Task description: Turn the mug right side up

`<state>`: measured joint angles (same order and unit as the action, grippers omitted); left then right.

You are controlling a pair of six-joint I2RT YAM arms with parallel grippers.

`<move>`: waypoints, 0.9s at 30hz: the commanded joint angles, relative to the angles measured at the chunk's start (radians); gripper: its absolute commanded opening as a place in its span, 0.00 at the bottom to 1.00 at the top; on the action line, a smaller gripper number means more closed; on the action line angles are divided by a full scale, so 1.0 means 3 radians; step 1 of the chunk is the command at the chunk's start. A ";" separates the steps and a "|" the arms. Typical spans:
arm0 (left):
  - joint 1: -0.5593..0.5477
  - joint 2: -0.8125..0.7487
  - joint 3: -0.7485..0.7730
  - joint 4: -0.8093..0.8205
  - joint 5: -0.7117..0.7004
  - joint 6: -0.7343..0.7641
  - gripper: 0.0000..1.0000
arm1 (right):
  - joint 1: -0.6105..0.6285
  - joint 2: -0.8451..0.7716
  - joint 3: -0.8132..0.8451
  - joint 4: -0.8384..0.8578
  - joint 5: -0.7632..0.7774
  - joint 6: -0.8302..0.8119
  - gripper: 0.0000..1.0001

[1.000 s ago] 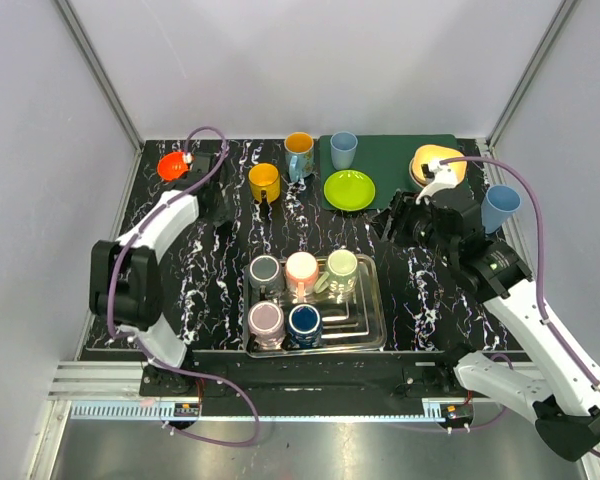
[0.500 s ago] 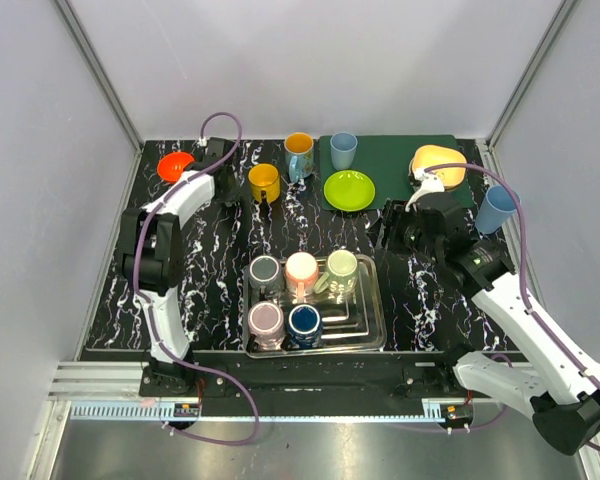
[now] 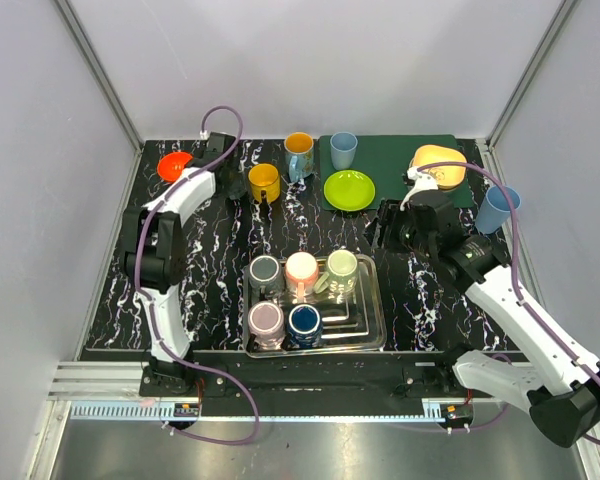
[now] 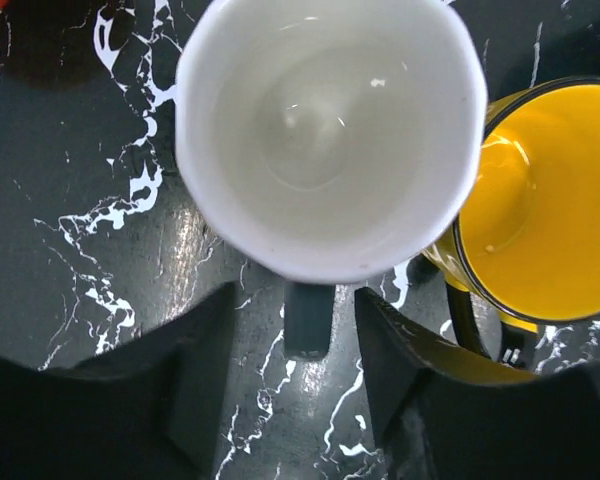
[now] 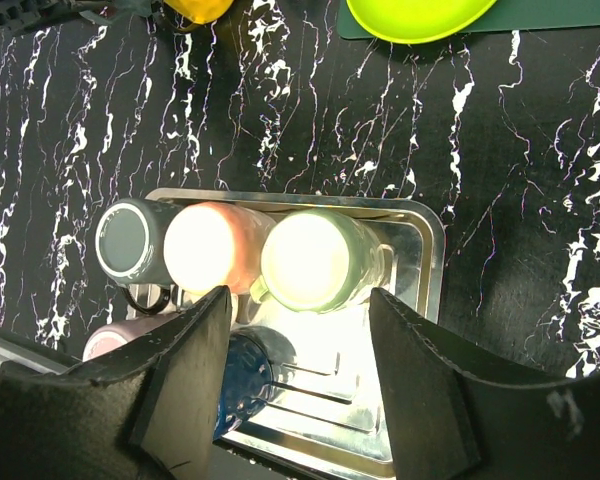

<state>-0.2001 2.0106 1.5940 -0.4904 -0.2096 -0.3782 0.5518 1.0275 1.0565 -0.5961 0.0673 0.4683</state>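
The mug (image 4: 325,130) sits right in front of the left gripper (image 4: 292,296). Its mouth faces up, so you can look down into its white inside. Its dark handle (image 4: 308,322) pokes back between the two fingers. The fingers are spread apart, one on each side of the handle. A bit of table shows on both sides, so they are not pinching anything. A yellow mug (image 4: 540,205) stands just to the right of this gripper, very close to the mug. I think this mug is done, because it stands on its bottom. It looks hard and smooth, likely a bit heavy, and it would break if it fell. The round side is slippery, so the handle or the rim is the best place to hold it. The right gripper (image 5: 298,296) is spread wide too and holds nothing. Right below it is a shiny tray (image 5: 420,215) with mugs packed close together. A green mug (image 5: 315,260) and a pink mug (image 5: 205,250) sit side by side under the fingers. They look bottom up, but the bright glare makes that hard to be sure of.
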 commanded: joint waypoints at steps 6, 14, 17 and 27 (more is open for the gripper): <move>0.0033 -0.1203 -0.0460 0.0065 -0.0262 -0.0150 0.68 | 0.0037 0.0113 -0.0090 0.0069 -0.0086 0.0014 0.62; -0.0508 -0.2793 -0.1641 -0.0047 -0.0373 -0.0375 0.71 | 0.0660 0.0210 -0.0213 -0.0048 0.0057 -0.0047 0.61; -0.0917 -0.3152 -0.2101 -0.0144 -0.0553 -0.0554 0.70 | 0.1110 0.0246 -0.0259 -0.0084 0.0138 0.0049 0.61; -0.1266 -0.4559 -0.2997 -0.0839 -0.0161 -0.0877 0.66 | 0.1857 0.0211 -0.0418 -0.0069 0.0589 0.0883 0.61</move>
<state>-0.5678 0.7769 0.7105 -0.6426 -0.3077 -0.6128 1.0943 1.1397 0.9485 -0.6323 0.1719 0.6235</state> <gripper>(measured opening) 0.660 0.608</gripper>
